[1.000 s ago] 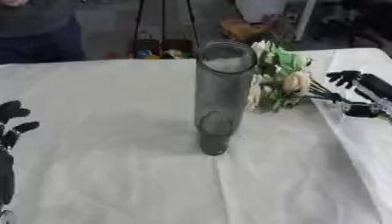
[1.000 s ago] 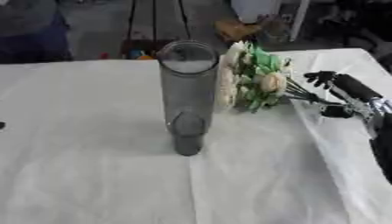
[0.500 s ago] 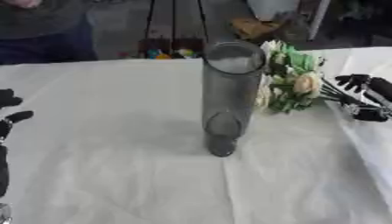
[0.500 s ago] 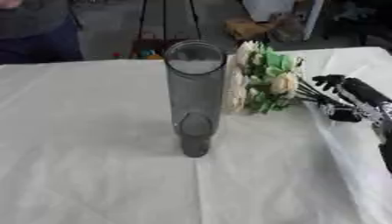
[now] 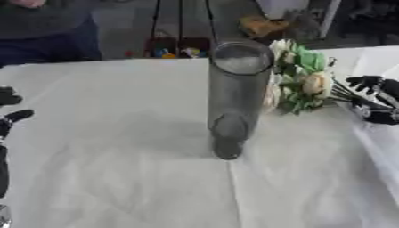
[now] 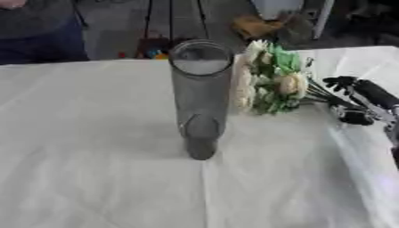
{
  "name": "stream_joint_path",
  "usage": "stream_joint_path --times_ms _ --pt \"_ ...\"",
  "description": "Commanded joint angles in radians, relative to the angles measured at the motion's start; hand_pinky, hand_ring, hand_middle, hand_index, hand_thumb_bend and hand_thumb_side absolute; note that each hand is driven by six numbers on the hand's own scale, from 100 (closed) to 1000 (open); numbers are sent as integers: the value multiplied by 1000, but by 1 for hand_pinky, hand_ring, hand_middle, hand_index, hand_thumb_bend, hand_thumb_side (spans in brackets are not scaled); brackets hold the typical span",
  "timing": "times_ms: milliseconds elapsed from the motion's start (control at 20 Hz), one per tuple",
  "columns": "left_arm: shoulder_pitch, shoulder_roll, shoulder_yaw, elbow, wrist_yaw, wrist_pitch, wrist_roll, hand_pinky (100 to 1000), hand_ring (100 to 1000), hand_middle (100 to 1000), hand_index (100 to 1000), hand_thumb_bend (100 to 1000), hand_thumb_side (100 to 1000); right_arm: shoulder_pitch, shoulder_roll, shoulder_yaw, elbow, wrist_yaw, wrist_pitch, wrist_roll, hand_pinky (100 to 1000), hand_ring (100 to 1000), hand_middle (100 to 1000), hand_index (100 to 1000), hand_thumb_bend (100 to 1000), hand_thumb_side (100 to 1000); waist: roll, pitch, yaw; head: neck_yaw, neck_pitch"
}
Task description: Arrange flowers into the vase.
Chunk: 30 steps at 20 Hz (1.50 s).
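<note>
Flowers (image 6: pixel 273 82) still beside the vase (image 6: pixel 200 93), right hand (image 6: pixel 355 100) open at the stems; left hand (image 5: pixel 8 118) open.

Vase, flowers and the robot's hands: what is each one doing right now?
Tall grey glass vase: upright on the white cloth, no flowers in it.
Bunch of cream flowers with green leaves: lying beside the vase, stems towards the right hand.
Right hand: at the stems, fingers mostly open; whether it grips them is unclear.
Left hand: at the left edge, open, holding nothing.
</note>
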Motion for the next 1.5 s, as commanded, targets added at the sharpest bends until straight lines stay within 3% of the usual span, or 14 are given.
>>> stream_joint_path --times_ms 50,250,550,950,1250,1500 --pt "-14 11 9 -20 1 1 1 712 921 638 791 974 770 -10 -50 5 4 28 11 -23 669 767 802 945 129 122 -1 -10 -2 -3 -6" --pt "-14 11 8 -19 2 1 0 712 922 638 791 974 770 -8 -53 13 24 53 16 -42 675 771 808 948 135 134 -2 -8 -7 -7 -4" --pt "-11 12 7 -17 4 0 -2 713 922 638 791 976 771 -9 -58 27 39 94 15 -64 691 780 821 942 227 179 -7 -8 -11 -10 -1" --pt "-10 13 7 -15 5 -1 -3 713 923 638 791 977 771 -11 -58 33 49 159 16 -75 691 770 828 936 282 218 -11 -8 -14 -10 3" --pt "-8 13 7 -13 7 -2 -4 713 924 639 791 979 772 -17 -56 36 32 241 26 -90 634 704 789 906 418 296 -13 -8 -10 -10 6" --pt "-8 13 7 -12 7 -3 -5 713 925 639 791 979 772 -21 -52 24 21 300 40 -115 601 674 755 890 448 331 -16 -8 -12 -10 7"
